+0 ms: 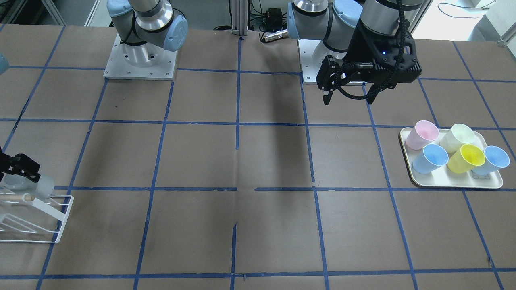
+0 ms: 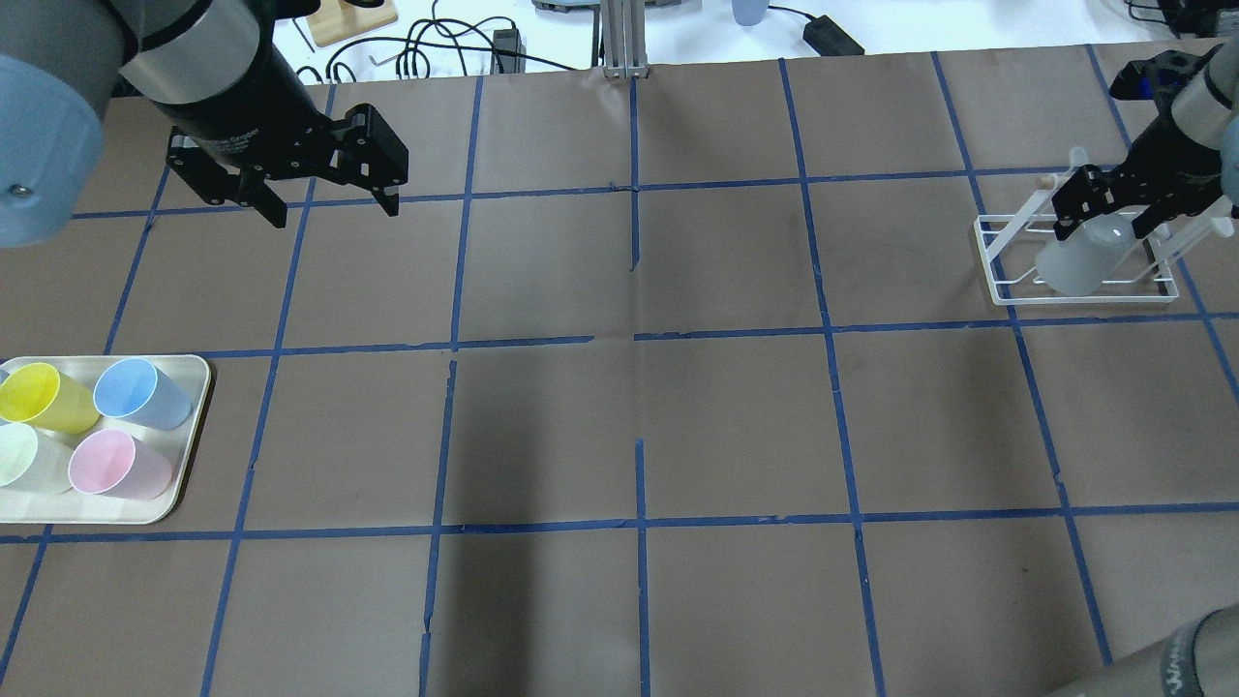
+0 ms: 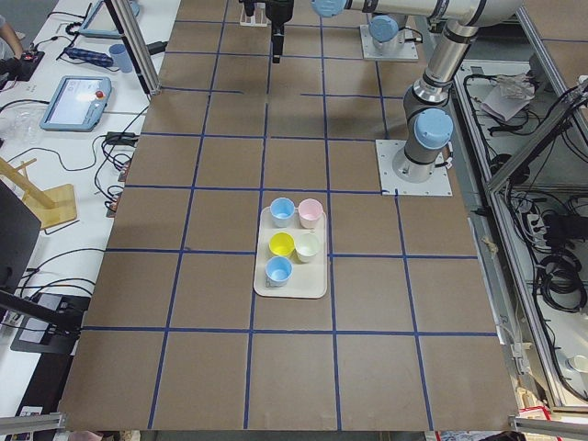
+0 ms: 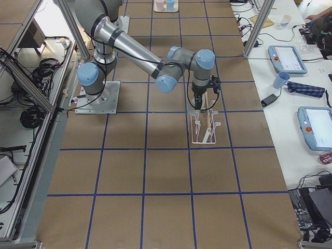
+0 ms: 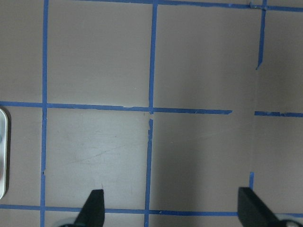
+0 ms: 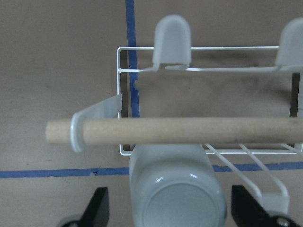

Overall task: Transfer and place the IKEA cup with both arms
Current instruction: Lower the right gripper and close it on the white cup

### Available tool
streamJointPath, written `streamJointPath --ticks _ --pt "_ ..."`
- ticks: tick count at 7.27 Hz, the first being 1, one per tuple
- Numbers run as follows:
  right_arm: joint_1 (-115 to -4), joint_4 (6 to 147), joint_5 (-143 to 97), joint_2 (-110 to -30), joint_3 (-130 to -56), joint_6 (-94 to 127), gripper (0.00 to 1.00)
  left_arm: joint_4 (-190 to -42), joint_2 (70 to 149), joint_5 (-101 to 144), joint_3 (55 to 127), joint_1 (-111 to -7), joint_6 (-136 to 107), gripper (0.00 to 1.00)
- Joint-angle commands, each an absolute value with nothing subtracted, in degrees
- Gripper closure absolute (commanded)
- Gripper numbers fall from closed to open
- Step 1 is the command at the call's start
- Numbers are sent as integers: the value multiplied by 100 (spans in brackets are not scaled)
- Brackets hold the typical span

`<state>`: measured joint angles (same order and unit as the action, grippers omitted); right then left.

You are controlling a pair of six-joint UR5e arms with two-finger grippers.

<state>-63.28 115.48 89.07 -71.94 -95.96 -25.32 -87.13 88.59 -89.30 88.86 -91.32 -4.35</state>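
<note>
**Cup at the rack, R arm about to grasp**

Current step, by the look of it: the reach for the cup. The IKEA cup point(image 6: 175, 189) sat in the white wire rack point(image 2: 997, 263) at the robot's right end of the table point(image 2: 639, 416). Its base was turned up toward the wrist cam, just under the wooden dowel point(image 6: 189, 131). The right gripper point(image 6: 173, 210) straddled it w/ jaws spread. The wrist view showed a sliver of gap on each side of the cup, so the fingers looked clear of it, not pinching. Whether the cup was fully seated on the wires I couldn't tell, since its own body hid the contact.

The left gripper point(image 2: 334, 213) hung over bare table on the robot's left side. Its jaws were wide apart w/ nothing between them, and it was well apart from the tray point(image 2: 189, 484) of coloured cups. Its share of the job looked still to come.

Next, as I judged it, the R arm needed to grasp the cup. The fingers had to close on it for a grip. Any sideways drag could've tipped the cup out of the rack.
</note>
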Motion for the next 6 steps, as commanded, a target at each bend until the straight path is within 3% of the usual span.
streamJointPath --ticks 1,3,4,6 --pt "-6328 11566 8886 -7172 -9589 -2522 19 -8719 8859 -8930 8895 -9132 -431 0" --pt "-6328 11566 8895 -7172 -9589 -2522 32 -8719 8824 -8930 8903 -9123 -431 0" --pt "-6328 11566 8929 -7181 -9589 -2514 49 -8719 8859 -8921 8886 -9132 -431 0" --pt "-6328 11558 8982 -7224 -9580 -2496 70 -8719 8859 -8921 8886 -9132 -431 0"
